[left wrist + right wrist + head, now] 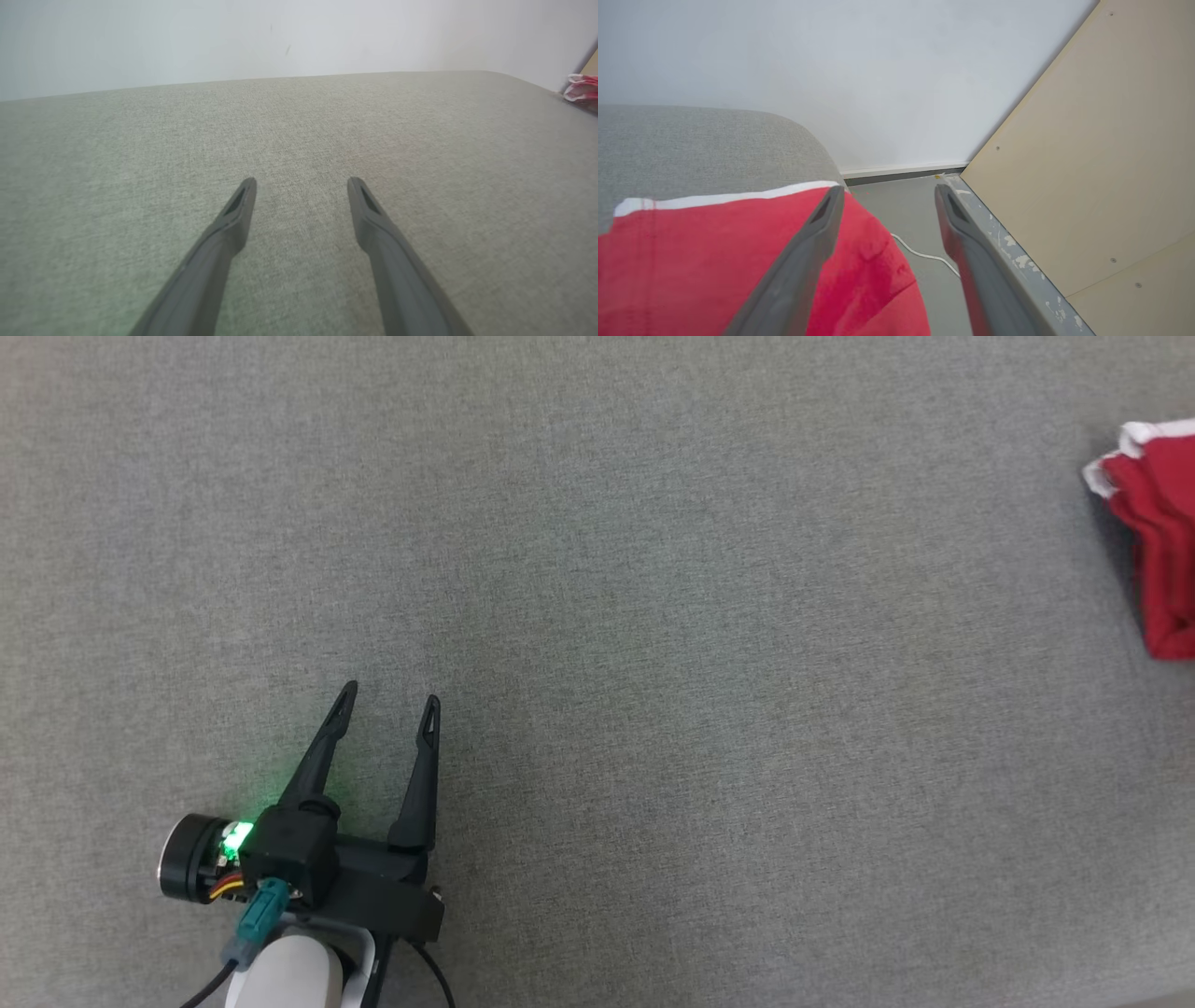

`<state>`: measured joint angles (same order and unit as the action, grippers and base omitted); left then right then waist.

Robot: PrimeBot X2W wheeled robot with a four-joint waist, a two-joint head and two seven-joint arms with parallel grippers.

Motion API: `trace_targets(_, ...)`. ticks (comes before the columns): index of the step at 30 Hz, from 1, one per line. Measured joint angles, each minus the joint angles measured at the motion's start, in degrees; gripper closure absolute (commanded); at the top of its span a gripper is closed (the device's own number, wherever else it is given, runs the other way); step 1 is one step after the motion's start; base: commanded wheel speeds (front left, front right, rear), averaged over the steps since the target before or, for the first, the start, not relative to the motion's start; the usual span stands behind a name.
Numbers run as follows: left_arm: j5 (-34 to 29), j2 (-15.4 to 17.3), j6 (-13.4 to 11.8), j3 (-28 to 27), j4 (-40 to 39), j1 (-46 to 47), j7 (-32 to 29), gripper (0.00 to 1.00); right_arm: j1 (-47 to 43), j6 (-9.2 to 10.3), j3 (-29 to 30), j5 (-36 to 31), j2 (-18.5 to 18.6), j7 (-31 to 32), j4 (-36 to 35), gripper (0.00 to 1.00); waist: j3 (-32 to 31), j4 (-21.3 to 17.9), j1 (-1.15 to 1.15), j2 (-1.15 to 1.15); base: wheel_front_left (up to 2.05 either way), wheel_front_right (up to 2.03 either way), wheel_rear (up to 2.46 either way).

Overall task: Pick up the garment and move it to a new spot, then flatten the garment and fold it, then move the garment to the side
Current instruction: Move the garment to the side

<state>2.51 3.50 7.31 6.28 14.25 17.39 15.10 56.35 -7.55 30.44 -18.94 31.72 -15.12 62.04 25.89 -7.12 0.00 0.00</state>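
**Last step, all but done**

We judge this to be the last step, moving the garment (1158, 523) to the side, at or near its end. It lies bunched in folds at the right edge of the counter (653, 616), red with a white hem showing. Its lettering is hidden, so calling it the task's shirt is our judgement. The right claw (889, 189) hangs just above it, fingers spread wide with nothing between them. One finger is over the red cloth and the other is out past the counter's corner, over the floor (906, 210). The left claw (390, 695) is open and empty, low over bare counter at the near left, well apart from the garment.

The next move calls for little: lift the right claw clear without snagging the top layer. Whether the fold is neat we cannot tell. Some cloth seems to hang over the corner and could slip.

The counter is covered in grey woven fabric. Beyond it stand a white wall (831, 70), the grey floor with a white cable (920, 254), and a pale wooden panel (1087, 163).
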Motion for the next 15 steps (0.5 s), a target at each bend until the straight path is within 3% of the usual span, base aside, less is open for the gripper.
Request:
trace_targets(3, 0.0, 0.0, -0.2, -0.3, 0.4, -0.1, 0.0, 0.0, -0.3, 0.0, 2.3, -2.4, -3.1, 0.0, -5.1, 0.0, -1.0, -0.3, 0.0, 0.0, 0.0, 0.0, 0.0)
trace_targets(7, 0.2, 0.0, -0.2, -0.6, 0.9, -0.5, 0.0, 0.0, -0.2, 0.0, 0.2, -0.7, -6.8, 0.0, -8.5, 0.0, -2.2, -0.5, 0.0, 0.0, 0.0, 0.0, 0.0)
trace_targets(15, 1.4, -0.4, -0.3, -1.6, 1.3, -3.1, -0.1, 0.0, -7.2, 0.0, -15.3, 13.0, -13.6, 0.0, -20.3, 0.0, -6.6, -0.4, 0.0, 0.0, 0.0, 0.0, 0.0)
